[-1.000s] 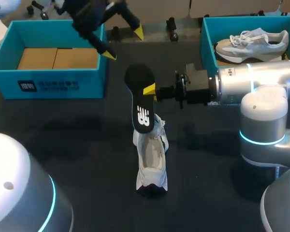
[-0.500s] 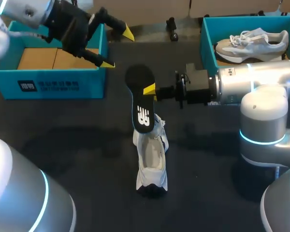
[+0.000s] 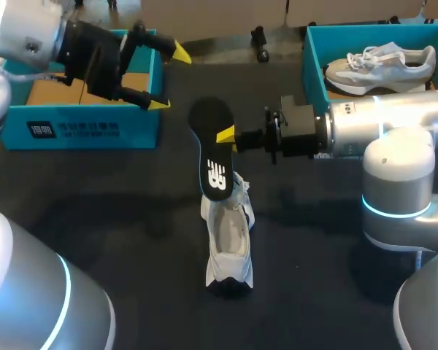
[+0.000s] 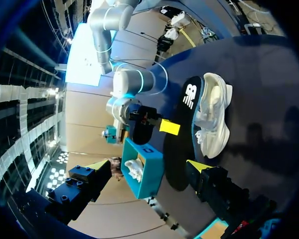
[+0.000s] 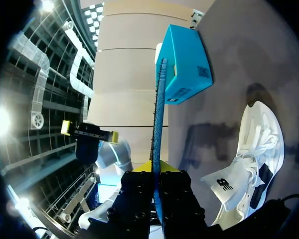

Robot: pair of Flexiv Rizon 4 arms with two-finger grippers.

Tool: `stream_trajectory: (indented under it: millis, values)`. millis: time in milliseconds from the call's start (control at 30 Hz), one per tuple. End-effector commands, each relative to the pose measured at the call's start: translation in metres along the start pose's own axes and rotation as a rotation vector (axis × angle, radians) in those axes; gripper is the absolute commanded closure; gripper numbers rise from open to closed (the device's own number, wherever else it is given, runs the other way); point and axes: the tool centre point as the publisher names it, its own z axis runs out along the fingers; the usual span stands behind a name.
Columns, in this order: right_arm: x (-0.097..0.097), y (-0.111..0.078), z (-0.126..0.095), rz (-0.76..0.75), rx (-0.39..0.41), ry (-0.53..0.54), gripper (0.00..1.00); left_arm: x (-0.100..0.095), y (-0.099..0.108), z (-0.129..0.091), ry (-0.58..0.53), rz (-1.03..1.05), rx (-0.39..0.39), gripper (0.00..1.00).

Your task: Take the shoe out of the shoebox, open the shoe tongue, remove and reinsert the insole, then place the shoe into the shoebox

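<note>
L gripper (image 3: 168,79) back toward box (image 3: 80,131), R gripper (image 3: 226,136) pinching insole (image 3: 214,162)

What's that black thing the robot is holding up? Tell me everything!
It is an insole: long, thin, black on one face with a white logo, blue along its edge. It is held nearly level, pinched at its side in the jaws of the right gripper. Its logo end hangs by the white shoe.

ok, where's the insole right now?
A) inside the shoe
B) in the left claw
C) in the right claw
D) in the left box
C: the right claw is shut on the insole, holding it flat above the shoe on the table.
</note>
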Motion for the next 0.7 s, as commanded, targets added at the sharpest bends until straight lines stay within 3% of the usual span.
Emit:
stream_trajectory:
  millis: [33, 233, 700]
  values:
    - [0.0, 0.0, 0.003, 0.0, -0.002, -0.001, 1.0, 0.029, 0.003, -0.004, -0.063, -0.005, 0.024, 0.0]
    - [0.0, 0.0, 0.003, 0.0, -0.002, -0.001, 1.0, 0.05, 0.008, 0.006, -0.106, -0.036, 0.05, 0.0]
    - [0.0, 0.0, 0.003, 0.0, -0.002, -0.001, 1.0, 0.051, 0.008, 0.007, -0.108, -0.034, 0.052, 0.0]
